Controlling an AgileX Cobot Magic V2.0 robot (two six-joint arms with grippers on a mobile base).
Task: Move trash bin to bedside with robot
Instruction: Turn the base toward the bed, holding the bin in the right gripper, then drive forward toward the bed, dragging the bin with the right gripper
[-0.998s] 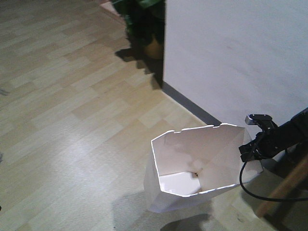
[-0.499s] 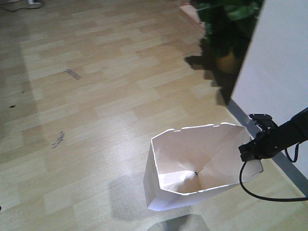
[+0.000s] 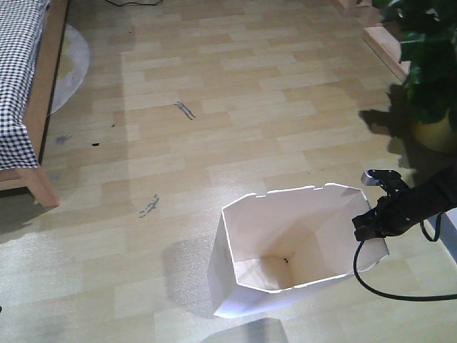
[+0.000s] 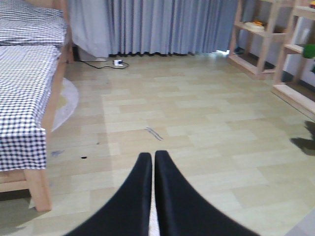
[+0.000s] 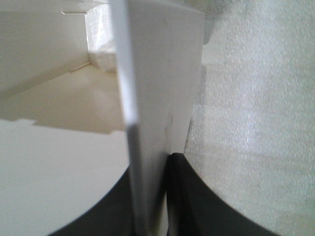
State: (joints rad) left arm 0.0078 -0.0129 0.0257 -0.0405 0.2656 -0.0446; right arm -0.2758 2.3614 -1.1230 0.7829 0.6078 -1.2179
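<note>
The white trash bin [image 3: 239, 246] stands on the wood floor at the lower middle of the front view, mouth up and nothing showing inside. My right gripper [image 3: 370, 227], on a slim black arm with a trailing cable, is shut on the bin's right wall at the rim. The right wrist view shows that thin white wall [image 5: 147, 98] edge-on, pinched in the right gripper [image 5: 155, 164]. My left gripper [image 4: 153, 156] is shut with nothing in it, pointing across the floor. The bed [image 3: 18, 86], with checked bedding and a light wooden frame, sits at the far left, well away from the bin.
A potted plant [image 3: 428, 71] stands at the right, close behind my right arm. A round pale rug [image 3: 73, 63] lies beside the bed [image 4: 24, 93]. Wooden shelves [image 4: 266, 42] line the right side, and grey curtains [image 4: 167, 24] with a cable on the floor are at the back.
The view has swung left: the white wall has left the frame, the plant has slid to the right edge and the bed has come in at the left. The bin stays held.
</note>
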